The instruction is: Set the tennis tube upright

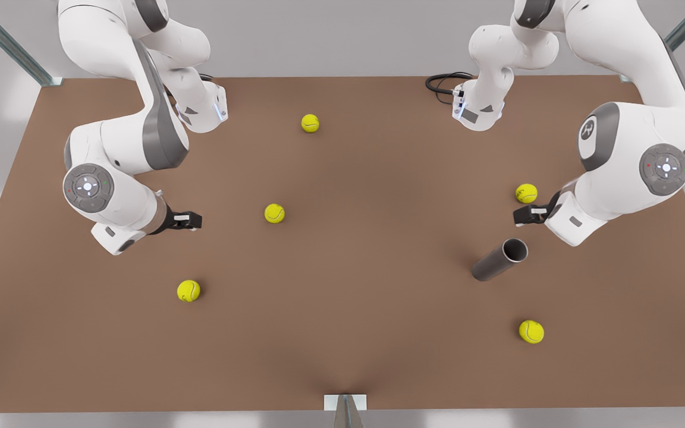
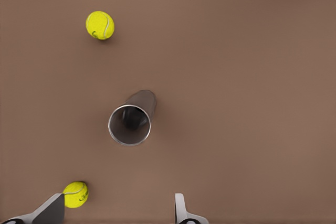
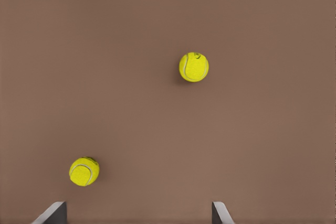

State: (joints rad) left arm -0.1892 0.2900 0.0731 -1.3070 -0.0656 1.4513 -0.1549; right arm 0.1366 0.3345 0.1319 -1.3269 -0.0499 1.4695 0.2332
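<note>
The tennis tube (image 1: 499, 260) is a dark grey hollow cylinder standing upright on the brown table, at the front view's right. Its open rimmed end (image 2: 129, 125) faces up. My left gripper hovers close by, apart from the tube, and its fingers (image 2: 50, 211) are spread open with nothing between them. My right gripper (image 1: 191, 220) waits at the front view's left, far from the tube. It is open and holds nothing, with its fingertips (image 3: 220, 212) wide apart.
Several yellow-green tennis balls lie scattered. One ball (image 1: 526, 193) sits right beside the left gripper and another (image 1: 531, 331) lies nearer the table's front edge. Others (image 1: 274, 213) (image 1: 188, 290) (image 1: 310, 123) lie on the left and at the back. A black cable (image 1: 443, 82) lies at the rear.
</note>
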